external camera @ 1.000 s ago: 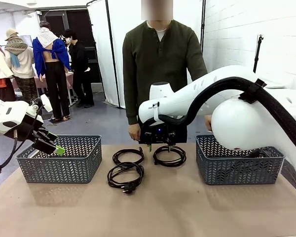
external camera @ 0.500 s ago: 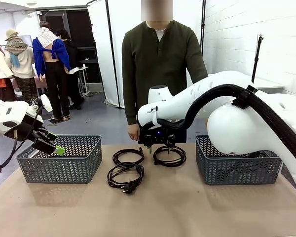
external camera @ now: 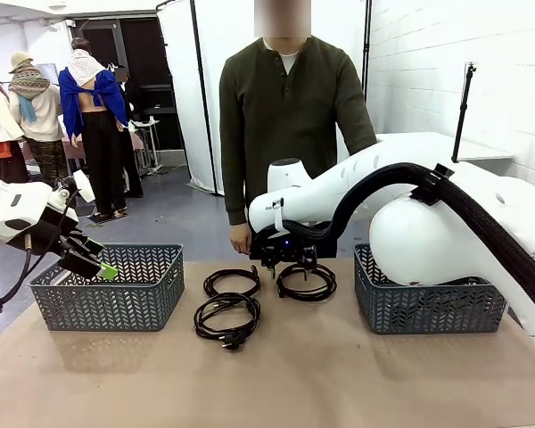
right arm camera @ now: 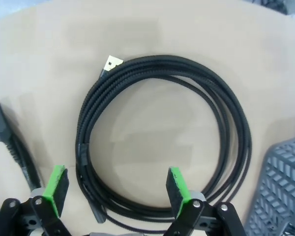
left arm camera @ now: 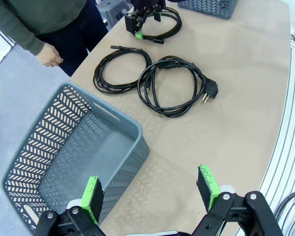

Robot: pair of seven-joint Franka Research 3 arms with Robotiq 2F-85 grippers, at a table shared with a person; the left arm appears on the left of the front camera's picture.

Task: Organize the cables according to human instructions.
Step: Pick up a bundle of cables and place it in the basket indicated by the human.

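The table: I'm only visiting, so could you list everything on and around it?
cables: three, black, coiled between the baskets; plug cable nearest the robot, far left coil, far right coil
baskets: two, grey-blue; left basket and right basket at the table's ends
table: one, tan
person: one, olive shirt, far side
left gripper: one, black with green pads, open, above the left basket's edge
right gripper: one, same colours, open, low over the far right coil

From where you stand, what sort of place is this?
Likely a robotics lab or studio: white robot arms work at a table laid with cables and baskets, with white screens behind.
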